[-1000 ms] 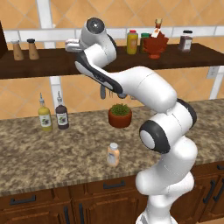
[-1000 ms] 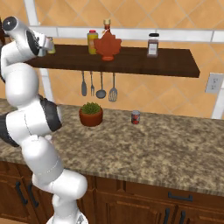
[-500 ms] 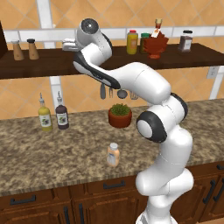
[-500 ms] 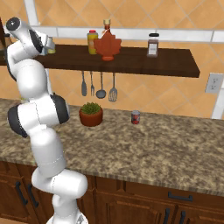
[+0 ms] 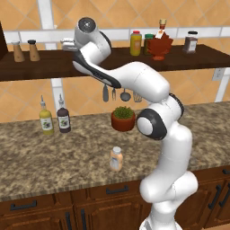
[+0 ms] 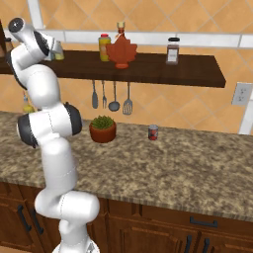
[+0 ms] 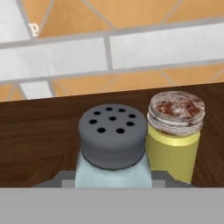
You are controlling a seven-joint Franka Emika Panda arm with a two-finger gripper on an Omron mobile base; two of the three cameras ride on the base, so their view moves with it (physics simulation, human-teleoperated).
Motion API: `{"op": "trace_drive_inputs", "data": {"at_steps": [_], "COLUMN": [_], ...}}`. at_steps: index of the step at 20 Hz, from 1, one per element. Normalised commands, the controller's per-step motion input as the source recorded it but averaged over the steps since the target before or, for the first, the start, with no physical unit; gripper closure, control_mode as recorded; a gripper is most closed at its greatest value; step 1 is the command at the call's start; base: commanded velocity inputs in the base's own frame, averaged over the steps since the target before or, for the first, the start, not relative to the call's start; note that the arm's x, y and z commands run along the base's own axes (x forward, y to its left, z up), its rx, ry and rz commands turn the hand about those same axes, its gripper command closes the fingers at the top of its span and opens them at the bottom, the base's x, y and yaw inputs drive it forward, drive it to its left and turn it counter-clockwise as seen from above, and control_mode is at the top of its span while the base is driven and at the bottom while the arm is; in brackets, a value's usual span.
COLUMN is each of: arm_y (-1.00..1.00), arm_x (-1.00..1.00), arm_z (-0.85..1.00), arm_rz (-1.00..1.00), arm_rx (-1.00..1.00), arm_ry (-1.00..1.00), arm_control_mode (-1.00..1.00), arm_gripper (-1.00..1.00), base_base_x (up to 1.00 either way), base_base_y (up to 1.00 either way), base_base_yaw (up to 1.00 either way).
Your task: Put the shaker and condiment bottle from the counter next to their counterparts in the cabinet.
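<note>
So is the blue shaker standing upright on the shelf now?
Upright: in the hand view the shaker stands cap up beside the yellow-green shaker. Contact with the shelf is hidden.

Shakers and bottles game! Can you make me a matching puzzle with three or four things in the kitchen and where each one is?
Things:
1. shaker
2. condiment bottle
3. potted plant
4. two brown shakers

Places:
A. far left end of the cabinet shelf
B. beside the yellow-green shaker
C. near the counter's front edge
D. under the hanging utensils

Pairs: 1-B, 2-C, 3-D, 4-A
</note>
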Motion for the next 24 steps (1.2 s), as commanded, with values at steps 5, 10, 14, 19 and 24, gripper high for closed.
{"op": "trace_drive_inputs", "data": {"at_steps": [5,10,14,19,24], "arm_y": [0.0,-0.05,-0.46,-0.4,-0.47], "arm_x": [0.0,-0.32,-0.9,-1.0,-1.0], "arm_z": [-0.01,0.0,0.01,-0.17,-0.21], "arm_rz": [0.0,0.0,0.0,-0.01,-0.01], "arm_rx": [0.0,0.0,0.0,0.0,0.0], "arm_ry": [0.0,-0.01,-0.13,-0.24,-0.17], "arm_control_mode": [-1.0,-1.0,-1.0,-1.0,-1.0], "arm_gripper": [-1.0,-1.0,-1.0,-1.0,-1.0], "base_base_x": [0.0,0.0,0.0,0.0,0.0], "base_base_y": [0.0,0.0,0.0,0.0,0.0], "base_base_yaw": [0.0,0.0,0.0,0.0,0.0]}}
